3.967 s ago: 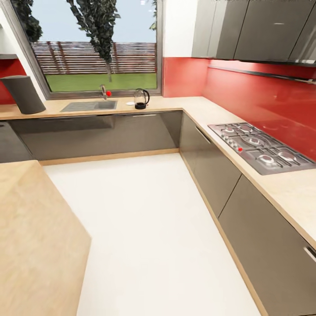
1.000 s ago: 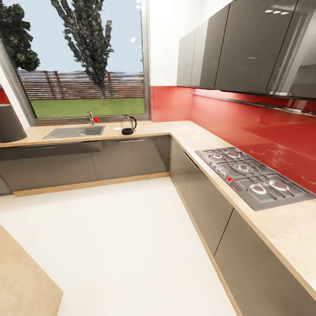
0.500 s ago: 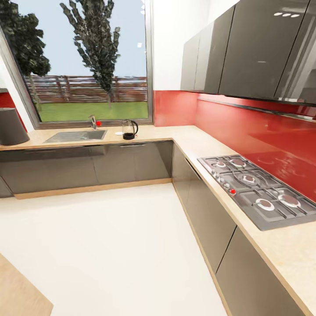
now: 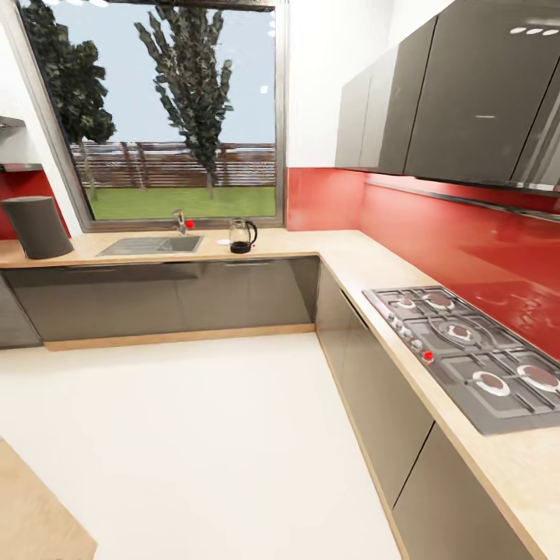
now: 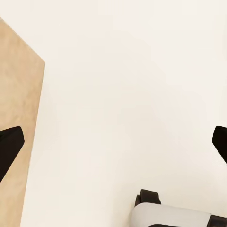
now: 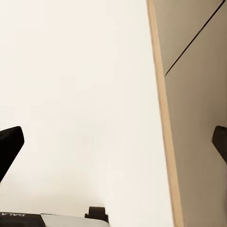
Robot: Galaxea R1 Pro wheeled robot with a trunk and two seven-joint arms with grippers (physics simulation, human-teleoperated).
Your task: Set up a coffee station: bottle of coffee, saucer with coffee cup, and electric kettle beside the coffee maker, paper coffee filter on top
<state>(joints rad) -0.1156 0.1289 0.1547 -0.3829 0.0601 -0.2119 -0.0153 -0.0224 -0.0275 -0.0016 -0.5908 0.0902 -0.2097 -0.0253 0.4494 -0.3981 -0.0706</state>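
Looking out: the head camera is facing an L-shaped kitchen, with the white floor (image 4: 202, 435) lying in the middle.
Dark tapered object (image 4: 36, 226): standing at about 10 o'clock on the far worktop, at the left end (too plain to identify with any certainty).
Kitchen shelf (image 4: 19, 166): showing as a thin dark board at the left edge, just above that object.
Kitchen countertop (image 4: 334, 257): running along under the window (image 4: 167, 117), then turning down the right side at 3 o'clock.
Sink (image 4: 152, 246): sitting inset in the worktop at about 11 o'clock, its tap (image 4: 180, 222) behind it.
Saucer (image 4: 224, 242): lying as a small white disc between the sink and the kettle; whether anything is sitting on it is too small to tell.
Electric kettle (image 4: 242, 236): standing upright near 12 o'clock, just right of the saucer.
Hob (image 4: 467, 350): lying at 4 o'clock, against the red backsplash (image 4: 451, 233).
Left gripper (image 5: 113, 146): hanging over the floor beside a wooden edge, fingertips (image 5: 9, 146) spread wide apart, gripping nothing.
Right gripper (image 6: 113, 146): hanging over the floor next to a cabinet front (image 6: 198, 118), fingertips (image 6: 9, 146) likewise spread wide, gripping nothing.
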